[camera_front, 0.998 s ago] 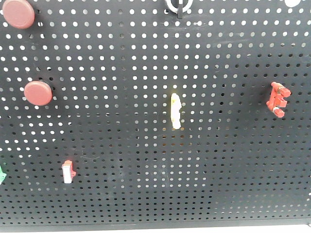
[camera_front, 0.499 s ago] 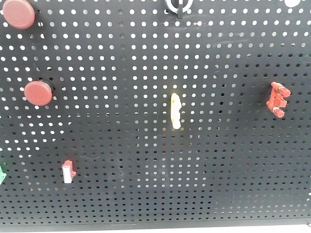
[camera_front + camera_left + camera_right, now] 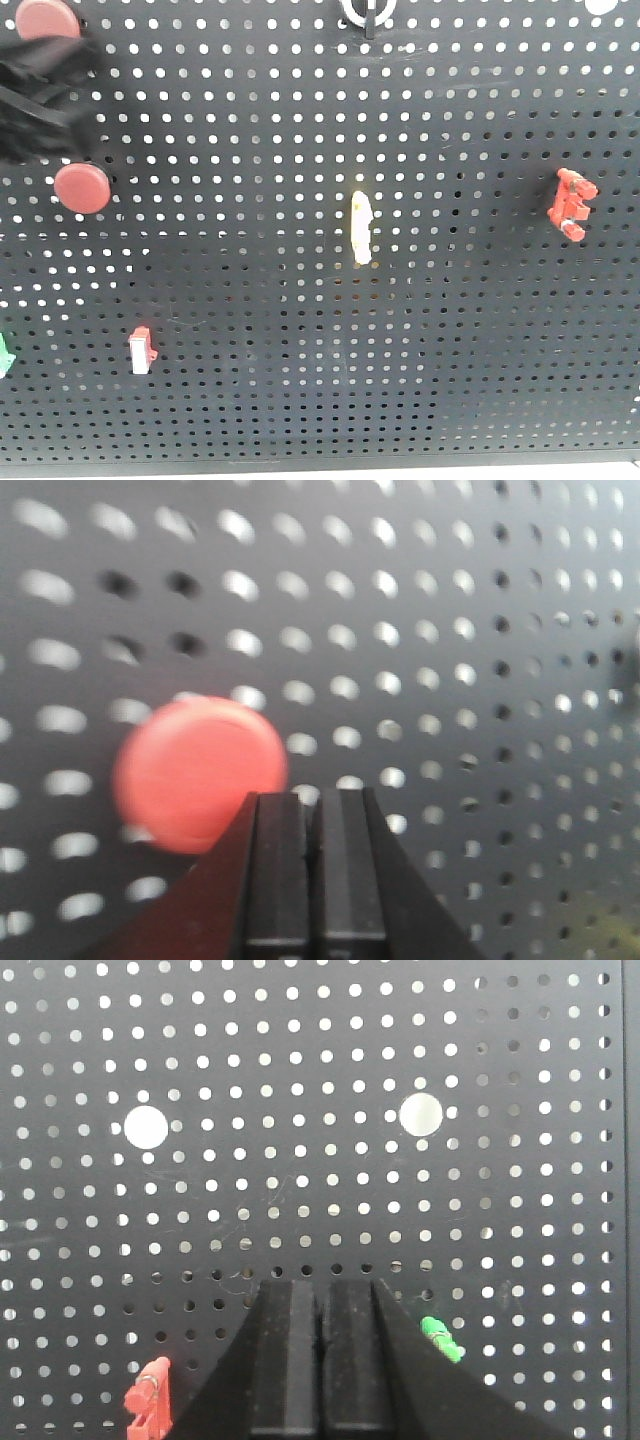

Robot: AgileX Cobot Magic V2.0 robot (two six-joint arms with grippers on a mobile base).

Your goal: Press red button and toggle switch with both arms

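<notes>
On the black pegboard, the lower round red button sits at the left and a second red button sits above it. My left arm is a blurred black mass between them, covering part of the upper one. In the left wrist view my left gripper is shut and empty, its tips just right of and below a red button. The red toggle switch is at the right. My right gripper is shut and empty, with the toggle switch to its lower left.
A pale yellow slim switch is at the board's middle and a small red-and-white switch at lower left. A green piece shows at the left edge. A green switch is right of my right gripper.
My left arm has come into the front view at the upper left, in front of the upper red button. The switches have not moved.
</notes>
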